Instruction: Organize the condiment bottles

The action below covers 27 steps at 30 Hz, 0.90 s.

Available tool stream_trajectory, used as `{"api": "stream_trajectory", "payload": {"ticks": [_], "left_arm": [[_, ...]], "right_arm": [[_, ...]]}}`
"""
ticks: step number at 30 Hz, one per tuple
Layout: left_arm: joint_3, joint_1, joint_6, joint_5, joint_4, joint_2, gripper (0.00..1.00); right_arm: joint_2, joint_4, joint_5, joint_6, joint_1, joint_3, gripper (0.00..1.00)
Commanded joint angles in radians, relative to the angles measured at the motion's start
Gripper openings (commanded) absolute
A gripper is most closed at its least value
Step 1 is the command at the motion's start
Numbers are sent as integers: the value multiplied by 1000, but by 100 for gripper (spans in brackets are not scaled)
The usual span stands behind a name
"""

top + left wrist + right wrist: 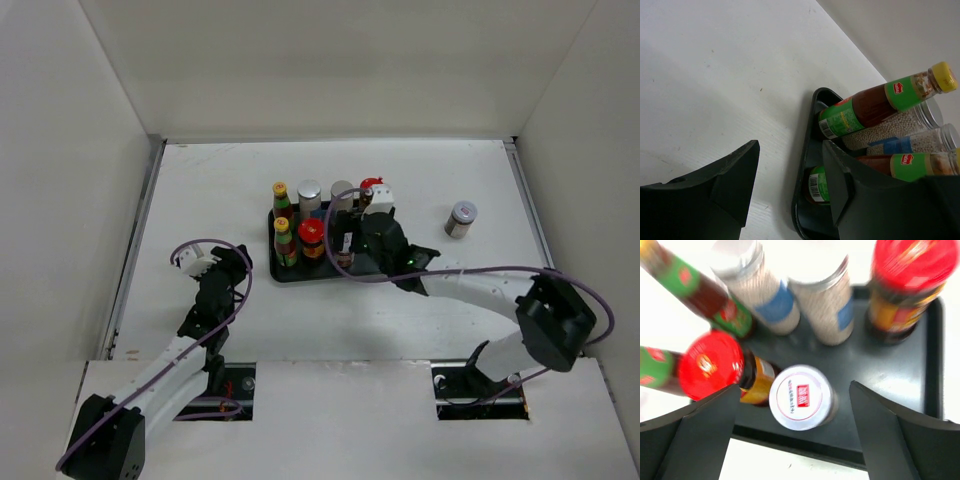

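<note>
A black tray (pixel 300 275) at the table's middle holds several condiment bottles. Among them are two yellow-capped sauce bottles (pixel 281 190) (pixel 284 230), silver-lidded jars (pixel 309 192) and two red-lidded jars (pixel 312 232) (pixel 371 186). One silver-lidded jar (pixel 461 218) stands alone on the table to the right. My right gripper (pixel 352 243) hovers over the tray's near right part. In the right wrist view it (pixel 795 387) is open, its fingers either side of a silver-lidded jar (pixel 801 397) standing in the tray (pixel 890 370), not touching it. My left gripper (pixel 215 262) (pixel 791 150) is open and empty, left of the tray.
White walls enclose the table on three sides. In the left wrist view the tray's left rim (pixel 804 150) lies close to my right finger (pixel 840 185), with the bottles (pixel 875 102) behind it. A red-lidded jar (pixel 712 365) stands right beside the jar between my right fingers.
</note>
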<state>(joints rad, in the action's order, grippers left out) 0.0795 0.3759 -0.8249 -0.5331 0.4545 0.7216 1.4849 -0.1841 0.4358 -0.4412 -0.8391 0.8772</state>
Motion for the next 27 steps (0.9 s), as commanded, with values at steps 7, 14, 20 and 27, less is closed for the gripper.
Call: {"api": "stream_trajectory", "payload": {"ticks": [7, 14, 20, 27], "left_arm": [[-3, 5, 9, 1, 42, -25, 51], [3, 13, 3, 7, 47, 2, 52], [5, 19, 3, 7, 59, 22, 52], [5, 19, 6, 5, 61, 18, 52]], "right_arm": [[-233, 43, 211, -48, 353, -87, 34], [-103, 81, 282, 19, 617, -69, 81], [-20, 77, 164, 21, 700, -38, 91], [35, 14, 77, 22, 757, -23, 89]]}}
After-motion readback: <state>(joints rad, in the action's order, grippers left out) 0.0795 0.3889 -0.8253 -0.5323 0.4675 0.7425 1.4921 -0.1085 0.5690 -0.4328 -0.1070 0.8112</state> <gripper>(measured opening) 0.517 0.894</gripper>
